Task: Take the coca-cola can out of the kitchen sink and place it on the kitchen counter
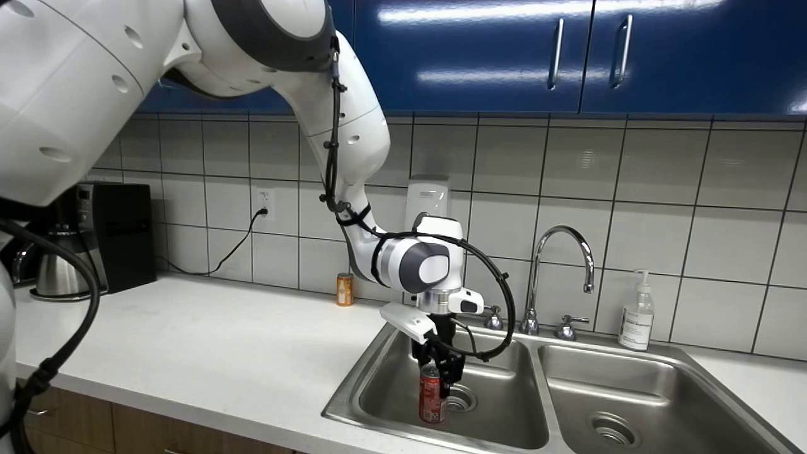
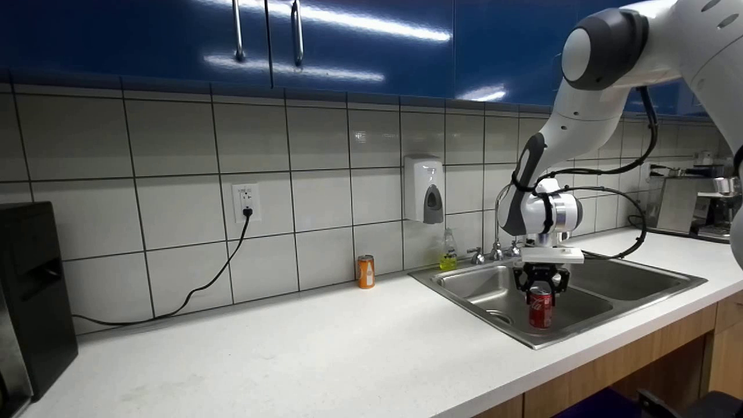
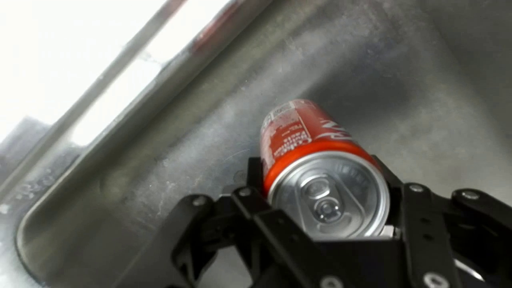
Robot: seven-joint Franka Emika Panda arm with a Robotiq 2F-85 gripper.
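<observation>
The red coca-cola can (image 1: 431, 396) stands upright inside a basin of the stainless steel kitchen sink (image 1: 358, 372), near the drain. It also shows in an exterior view (image 2: 540, 310) and in the wrist view (image 3: 308, 128), with its silvery top towards the camera. My gripper (image 2: 540, 297) points down into the basin. Its black fingers press against opposite sides of the can's upper part, so it is shut on the can (image 3: 328, 192). I cannot tell whether the can's base touches the basin floor. The off-white kitchen counter (image 1: 239, 343) extends beside the sink.
A small orange can (image 1: 344, 290) stands against the tiled wall. The chrome faucet (image 1: 533, 277) rises behind the sink. A soap bottle (image 1: 637, 315) stands at the back. A dark coffee machine (image 1: 120, 236) stands at the counter's far end. A divider separates the two basins.
</observation>
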